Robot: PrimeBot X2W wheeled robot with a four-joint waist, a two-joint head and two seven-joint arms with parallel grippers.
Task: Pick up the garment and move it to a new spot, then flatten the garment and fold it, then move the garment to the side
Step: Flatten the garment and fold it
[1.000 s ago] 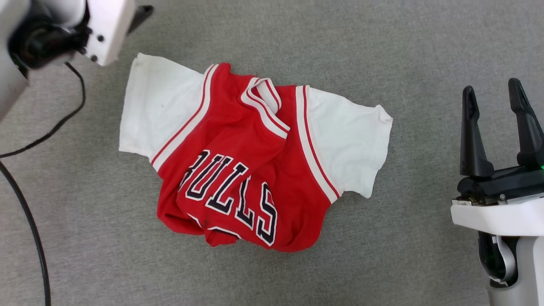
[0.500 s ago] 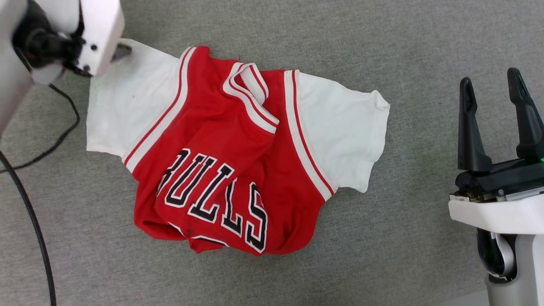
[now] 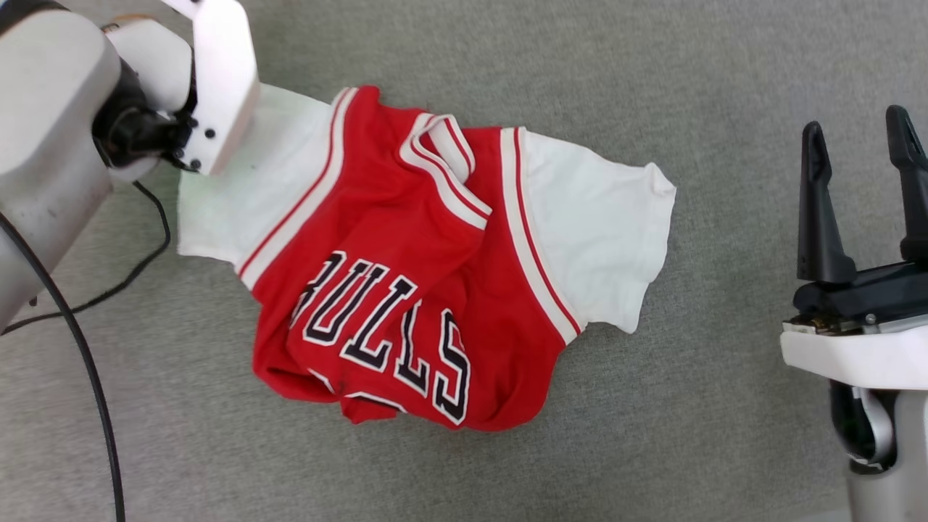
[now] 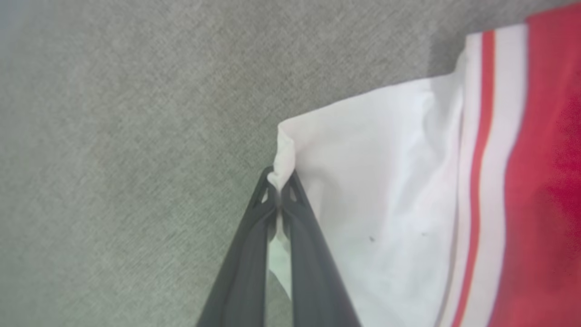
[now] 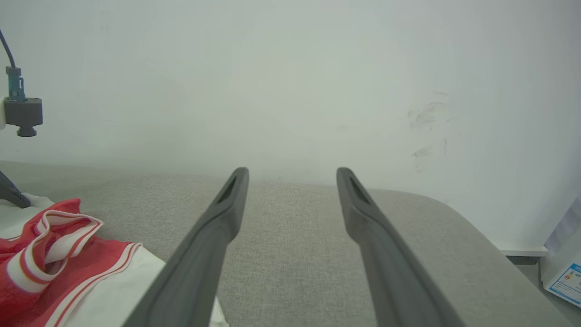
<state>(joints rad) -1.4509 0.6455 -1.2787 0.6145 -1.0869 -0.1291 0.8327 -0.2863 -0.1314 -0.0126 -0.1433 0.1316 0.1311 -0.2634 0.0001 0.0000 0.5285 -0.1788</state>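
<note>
head view: garment (image 3: 406,290) lies crumpled on the grey fabric surface (image 3: 652,449), about mid-frame and left of centre. its long axis runs sleeve to sleeve across the view, tilted so the white sleeve on the robot's left sits higher in frame than the white sleeve on the right. striped collar points to the top of the view, away from the robot; the red body is bunched toward the bottom. black "bulls" lettering runs diagonally down to the lower right, with its lower part folded under.

left wrist view: left gripper (image 4: 279,181) is clenched on the outer corner of the left white sleeve, with a pucker of white cloth pinched between the fingertips and grey surface to one side. in the head view the white left wrist housing (image 3: 217,80) covers that sleeve corner. a black cable (image 3: 94,377) trails down the left edge.

right gripper (image 3: 855,119) is released, fingers spread and pointing up the view, well apart from the right sleeve and touching nothing.

versus one second ago: the left wrist sat up-left of the garment, clear of the cloth; now it is over the sleeve corner. the whole frame has shifted a bit, so the camera moved. garment folds look the same and the right gripper's pose is unchanged.
</note>
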